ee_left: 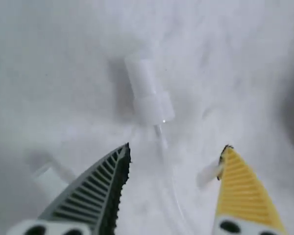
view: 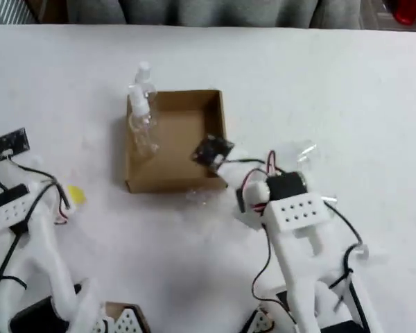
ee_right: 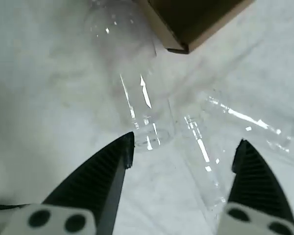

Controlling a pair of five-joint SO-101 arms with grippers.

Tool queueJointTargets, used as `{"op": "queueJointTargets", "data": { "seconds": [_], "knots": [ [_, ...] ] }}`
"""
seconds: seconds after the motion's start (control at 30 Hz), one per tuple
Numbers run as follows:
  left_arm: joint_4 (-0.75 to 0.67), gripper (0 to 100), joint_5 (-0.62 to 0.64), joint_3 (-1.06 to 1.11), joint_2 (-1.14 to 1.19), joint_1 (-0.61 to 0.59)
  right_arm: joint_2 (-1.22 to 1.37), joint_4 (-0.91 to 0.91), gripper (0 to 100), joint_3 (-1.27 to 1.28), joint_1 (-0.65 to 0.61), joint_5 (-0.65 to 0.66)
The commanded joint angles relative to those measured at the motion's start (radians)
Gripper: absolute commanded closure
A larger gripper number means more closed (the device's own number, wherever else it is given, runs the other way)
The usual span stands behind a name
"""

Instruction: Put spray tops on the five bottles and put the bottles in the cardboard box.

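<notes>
A: High view, go.
B: White matte desk [view: 347,76]. Open brown cardboard box [view: 180,149] mid-desk, square, plain walls. Two clear capped bottles lie inside along its left wall, one white top poking past the back rim. The right arm [view: 295,215], white plastic, sits at the box's right front corner. The left arm [view: 21,215] is near the desk's left front.
A: Left wrist?
B: The left jaws gape wide and empty, one grey, one yellow, both ribbed. Just beyond them a white spray top [ee_left: 148,95] lies on the desk, cylindrical, with a thin clear tube running back between the tips.
A: Right wrist?
B: The right jaws are wide too, black, toothed, empty. Three clear glossy bottles lie on the desk: the first bottle [ee_right: 137,98] beside the box corner, the second bottle [ee_right: 203,156] between the tips, the third bottle at the right.
</notes>
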Motion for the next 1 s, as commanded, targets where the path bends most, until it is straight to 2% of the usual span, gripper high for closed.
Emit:
{"op": "queueJointTargets", "data": {
  "seconds": [0.0, 0.43, 0.57, 0.7, 0.87, 0.9, 0.97],
  "knots": [
    [-0.034, 72, -0.009, -0.003, -0.038, -0.010, 0.001, -0.068, 69.3, 0.037, -0.010, 0.069],
    [-0.034, 72, -0.008, -0.002, -0.036, -0.010, 0.002, -0.219, 69.3, 0.219, -0.018, 0.084],
    [-0.034, 72, -0.008, -0.002, -0.036, -0.010, 0.002, -0.225, 70.4, 0.261, -0.094, 0.083],
    [-0.034, 72, -0.008, -0.002, -0.036, -0.010, 0.002, -0.248, 80.6, 0.284, -0.182, 0.028],
    [-0.034, 72, -0.009, 0.000, -0.035, -0.010, 0.002, -0.237, 96.7, 0.282, -0.211, -0.077],
    [-0.034, 72, -0.009, 0.000, -0.035, -0.010, 0.002, -0.223, 98.8, 0.279, -0.211, -0.103],
    [-0.034, 72, -0.009, 0.000, -0.035, -0.010, 0.001, -0.186, 97.1, 0.278, -0.211, -0.167]
  ]
}}
